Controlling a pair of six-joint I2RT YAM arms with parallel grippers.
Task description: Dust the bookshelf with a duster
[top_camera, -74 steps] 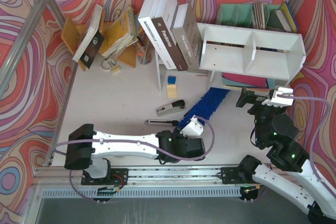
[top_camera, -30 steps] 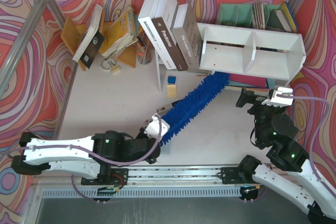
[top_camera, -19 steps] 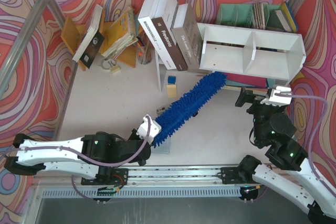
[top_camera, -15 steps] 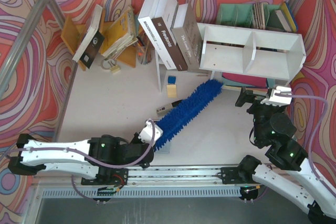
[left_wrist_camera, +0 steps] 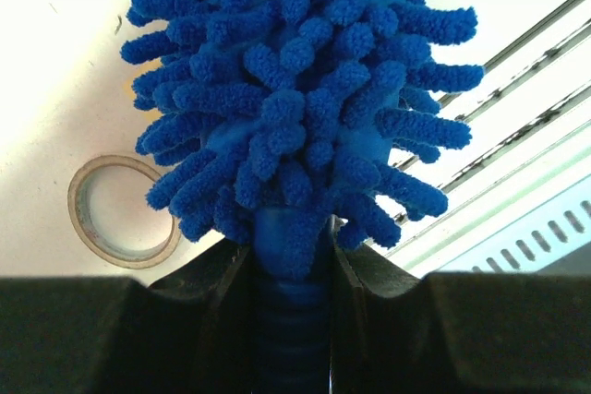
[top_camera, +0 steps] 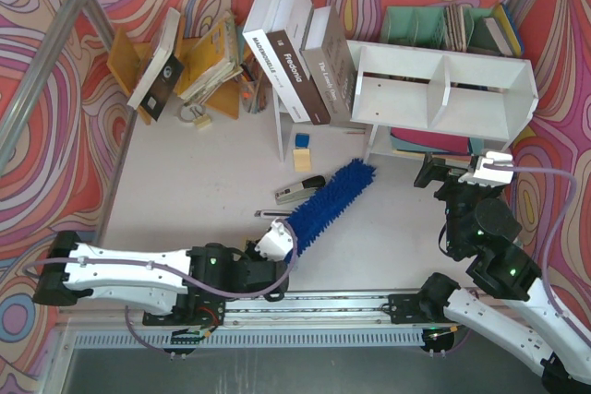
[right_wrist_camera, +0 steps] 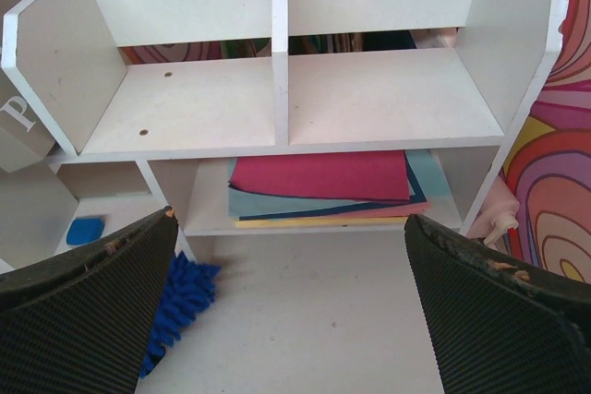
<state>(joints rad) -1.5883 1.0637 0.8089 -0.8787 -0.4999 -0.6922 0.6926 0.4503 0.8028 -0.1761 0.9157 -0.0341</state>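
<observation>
**Desk:** What's on your left side?

**Me:** My left pincer (top_camera: pixel 280 241) is clamped on the slim, ribbed blue handle of the long bright-blue fluffy duster (top_camera: pixel 328 200). On my wrist camera the two black fingers (left_wrist_camera: pixel 185 320) squeeze the neck from both sides. The soft chenille nubs bush out straight ahead of them. Ahead and to the left of the fingers, a pale ring of tape (left_wrist_camera: pixel 120 209) lies flat on the smooth white table (top_camera: pixel 203 173).

**Desk:** Which way does the duster point?

**Me:** Its long axis runs from the pincer away and to the right, with the flat head low over the table. The tip aims at the large white board bookshelf (top_camera: pixel 441 89) but stands apart from it. A black and silver stapler (top_camera: pixel 300 188) sits just beside the head, on its left. I can't tell whether they touch.

**Desk:** How much room is there?

**Me:** A stretch of white table lies between the tip and the shelf's lower tier. The shelf is hard, square-edged board, with a central divider and two cubbies open towards me. A flat stack of red, teal and yellow sheets (right_wrist_camera: pixel 319 182) lies in the lower tier.

**Desk:** And the right side?

**Me:** My right pincer (right_wrist_camera: pixel 291 320) hangs in front of the shelf, which stands straight ahead of it. Its ribbed black pads (right_wrist_camera: pixel 83 311) are spread wide over the table. The duster's fluffy tip shows just inside the pad on the left of that view.
</observation>
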